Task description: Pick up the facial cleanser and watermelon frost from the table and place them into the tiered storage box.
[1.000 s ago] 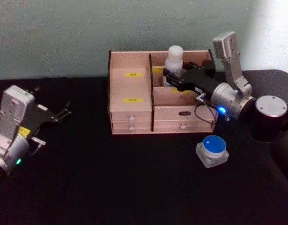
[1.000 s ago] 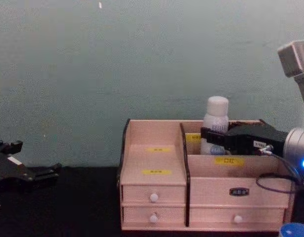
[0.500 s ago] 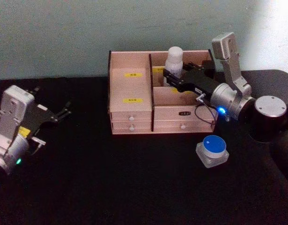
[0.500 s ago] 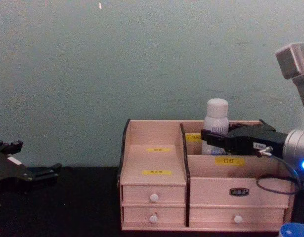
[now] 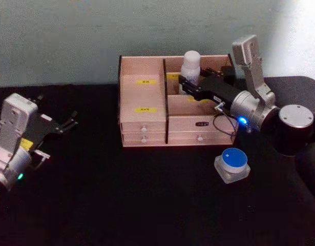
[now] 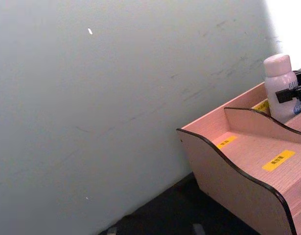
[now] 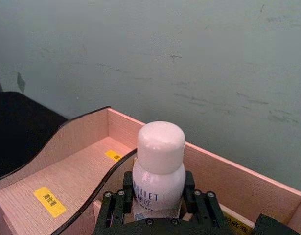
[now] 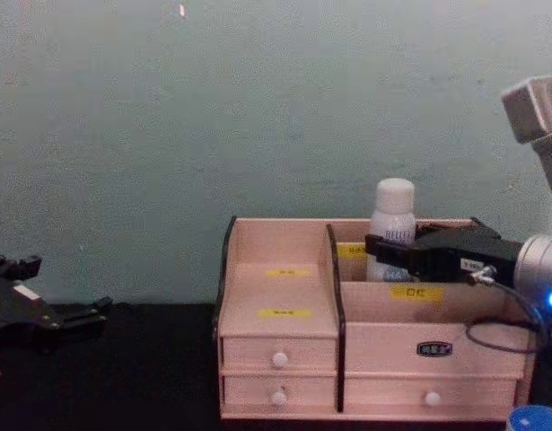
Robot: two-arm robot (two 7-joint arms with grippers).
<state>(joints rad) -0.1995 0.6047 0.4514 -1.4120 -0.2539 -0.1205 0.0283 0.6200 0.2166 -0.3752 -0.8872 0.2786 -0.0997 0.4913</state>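
The right gripper (image 5: pixel 187 84) is reaching over the front of the box (image 5: pixel 142 97) and is gripping the cleanser (image 5: pixel 191 60) by its body, fingers (image 7: pixel 116 208) pressing on both sides just under the shoulder. The bottle is standing upright in the back right compartment, close to the right of the central divider, with its cap rising above the rear wall. I cannot tell from here whether its base is resting on the compartment floor. The step in hand looks like the set-down, so the sound way is to be lowering straight and slowly until the bottle is bearing its own weight, and only then to be spreading the fingers, just enough to clear it. A tall slim bottle like this is likely to topple if nudged, so the arm should be rising straight up before drawing back toward the front, minding the cable looping by the drawers. The jar (image 5: pixel 232 164) is sitting on the black table (image 5: pixel 147 205) in front of the box's right corner, apart from it and almost under the right arm, ready for the next pick. The left gripper (image 5: pixel 71 121) is hanging idle over the table's left side, fingers apart and empty.
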